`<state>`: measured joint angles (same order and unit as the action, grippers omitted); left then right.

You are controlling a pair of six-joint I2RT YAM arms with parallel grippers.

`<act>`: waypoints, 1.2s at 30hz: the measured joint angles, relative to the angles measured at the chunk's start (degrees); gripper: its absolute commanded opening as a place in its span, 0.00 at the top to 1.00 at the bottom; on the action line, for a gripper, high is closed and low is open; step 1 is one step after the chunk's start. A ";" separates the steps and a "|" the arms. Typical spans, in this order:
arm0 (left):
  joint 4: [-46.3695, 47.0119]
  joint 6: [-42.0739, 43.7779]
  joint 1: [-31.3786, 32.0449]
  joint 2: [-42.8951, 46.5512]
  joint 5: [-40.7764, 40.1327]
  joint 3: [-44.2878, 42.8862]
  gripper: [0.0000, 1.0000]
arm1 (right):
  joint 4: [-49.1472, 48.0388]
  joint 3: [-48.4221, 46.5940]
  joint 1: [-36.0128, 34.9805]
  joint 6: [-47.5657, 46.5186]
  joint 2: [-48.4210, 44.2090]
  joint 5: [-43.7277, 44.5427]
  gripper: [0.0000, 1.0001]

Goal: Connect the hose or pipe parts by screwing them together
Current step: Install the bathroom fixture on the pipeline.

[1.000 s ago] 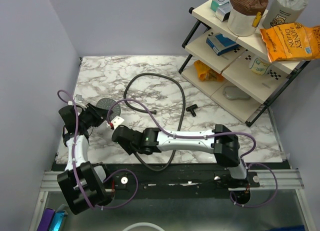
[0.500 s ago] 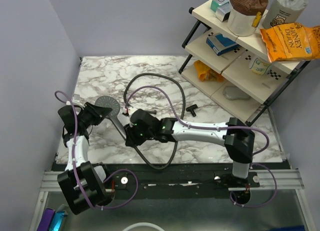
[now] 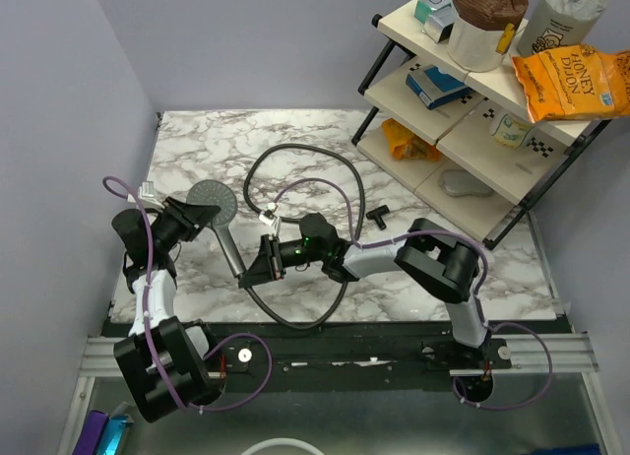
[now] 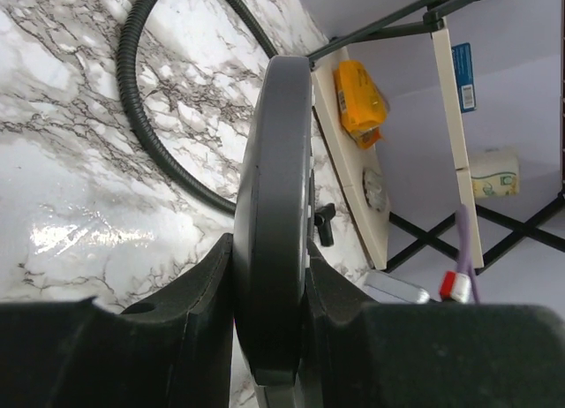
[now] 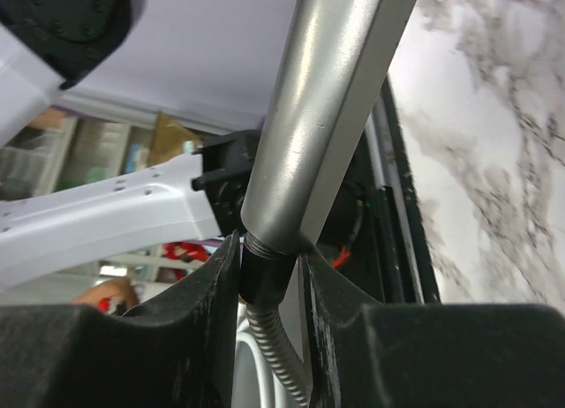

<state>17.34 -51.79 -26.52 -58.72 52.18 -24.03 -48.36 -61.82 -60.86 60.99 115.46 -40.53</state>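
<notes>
shower head (image 3: 213, 197) near left edge of table (image 3: 187, 140), hose (image 3: 300, 148) mid-table

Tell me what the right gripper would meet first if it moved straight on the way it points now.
The handle of the shower head, almost at once: its threaded end, by the hose, sits between the fingers of the right gripper. How far in, I cannot tell.

Spread beneath the right gripper (image 3: 254, 270): white, grey-veined marble tabletop (image 3: 197, 150). Just to the right of it, lying flat: small black T-shaped fitting (image 3: 379, 215). Farther right and beyond: black-framed shelf rack (image 3: 482, 214). Resting on the lowest board, grey clear-wrapped packet (image 3: 463, 185) and orange packet (image 3: 406, 140); higher, blue box (image 3: 441, 86); topmost, orange Honey Dijon chip bag (image 3: 571, 81).
</notes>
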 measured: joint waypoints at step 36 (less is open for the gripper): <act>46.05 -19.37 7.58 -3.37 16.20 -8.28 1.00 | 56.28 2.03 4.57 -36.35 -35.34 31.08 0.00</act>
<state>63.40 -71.16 -18.94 -62.08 68.38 -32.32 7.92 -59.79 -56.29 24.64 80.12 -9.45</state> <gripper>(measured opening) 0.350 0.998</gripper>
